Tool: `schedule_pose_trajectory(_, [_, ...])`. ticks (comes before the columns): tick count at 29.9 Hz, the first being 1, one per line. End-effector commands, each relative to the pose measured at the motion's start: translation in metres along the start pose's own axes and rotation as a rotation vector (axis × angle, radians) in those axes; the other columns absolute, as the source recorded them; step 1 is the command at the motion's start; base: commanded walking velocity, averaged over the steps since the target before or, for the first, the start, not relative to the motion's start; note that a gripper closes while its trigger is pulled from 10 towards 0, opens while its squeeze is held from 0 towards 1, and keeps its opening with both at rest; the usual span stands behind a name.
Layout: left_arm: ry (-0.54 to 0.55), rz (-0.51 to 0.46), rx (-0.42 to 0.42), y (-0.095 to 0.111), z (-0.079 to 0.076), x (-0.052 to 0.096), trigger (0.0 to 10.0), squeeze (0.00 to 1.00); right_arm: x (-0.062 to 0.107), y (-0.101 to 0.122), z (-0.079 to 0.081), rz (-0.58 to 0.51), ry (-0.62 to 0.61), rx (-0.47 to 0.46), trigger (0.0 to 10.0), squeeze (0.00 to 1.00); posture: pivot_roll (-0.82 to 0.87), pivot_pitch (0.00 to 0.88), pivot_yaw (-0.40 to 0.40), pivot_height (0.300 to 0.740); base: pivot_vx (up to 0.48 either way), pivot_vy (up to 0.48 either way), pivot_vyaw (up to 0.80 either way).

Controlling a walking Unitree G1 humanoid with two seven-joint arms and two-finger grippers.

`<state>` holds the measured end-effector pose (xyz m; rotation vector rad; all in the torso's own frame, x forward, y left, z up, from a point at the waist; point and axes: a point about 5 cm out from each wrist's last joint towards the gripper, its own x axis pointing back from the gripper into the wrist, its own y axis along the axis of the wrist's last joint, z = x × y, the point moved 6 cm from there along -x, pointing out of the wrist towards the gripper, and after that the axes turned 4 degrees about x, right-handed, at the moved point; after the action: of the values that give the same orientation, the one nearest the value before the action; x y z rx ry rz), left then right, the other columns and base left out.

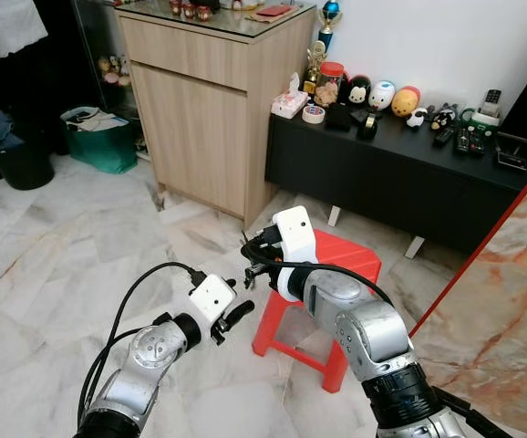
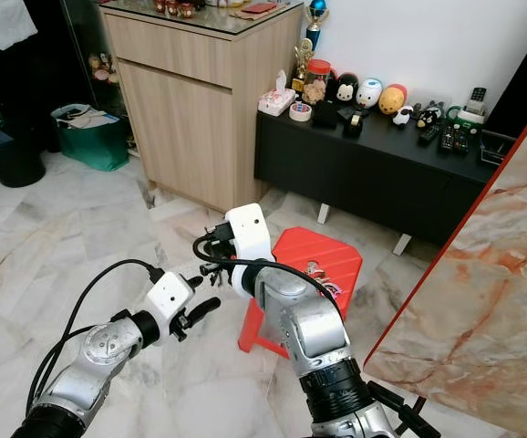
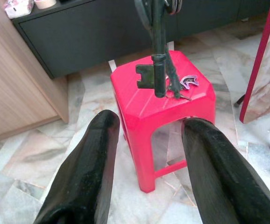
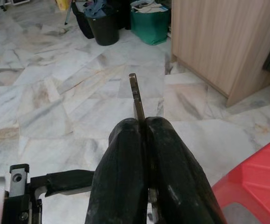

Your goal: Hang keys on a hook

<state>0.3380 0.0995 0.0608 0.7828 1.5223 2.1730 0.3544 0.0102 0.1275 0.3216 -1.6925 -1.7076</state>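
Observation:
My right gripper [image 1: 251, 262] is shut on a bunch of dark keys [image 3: 154, 70]. A big old-style key hangs down from it, above the near left corner of a red plastic stool [image 1: 347, 257]. In the right wrist view the fingers [image 4: 125, 154] are pressed together on a thin metal piece [image 4: 136, 97] that sticks out past their tips. My left gripper [image 1: 237, 315] is open, low and just left of the stool. It points at the hanging keys from a short way off, and nothing is between its fingers [image 3: 90, 163].
A small purple and white item [image 3: 188, 82] lies on the stool. Behind it stand a tall wooden cabinet [image 1: 209, 100] and a low black sideboard [image 1: 400, 173] with toys and remotes. A red-edged marble-topped table stands at the right. A green basket [image 1: 99, 139] stands far left.

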Motion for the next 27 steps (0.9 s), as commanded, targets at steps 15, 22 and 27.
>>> schedule_pose_trajectory(15, [0.009, -0.083, 0.034, 0.014, -0.001, -0.006, 10.0, 0.00, -0.001, 0.012, 0.010, -0.029, 0.035, 0.013, 10.0, 0.00, 0.07, 0.000, -0.090, 0.740, 0.000, 0.000, 0.00])
schedule_pose_trajectory(22, [0.021, -0.088, 0.055, 0.014, -0.001, -0.009, 10.0, 0.00, -0.001, 0.013, 0.010, -0.031, 0.037, 0.010, 10.0, 0.00, 0.07, 0.000, -0.089, 0.740, 0.000, 0.000, 0.00])
schedule_pose_trajectory(27, [0.039, -0.099, 0.066, 0.015, 0.001, -0.011, 10.0, 0.00, -0.001, 0.014, 0.010, -0.034, 0.038, 0.007, 10.0, 0.00, 0.07, 0.000, -0.088, 0.740, 0.000, 0.000, 0.00])
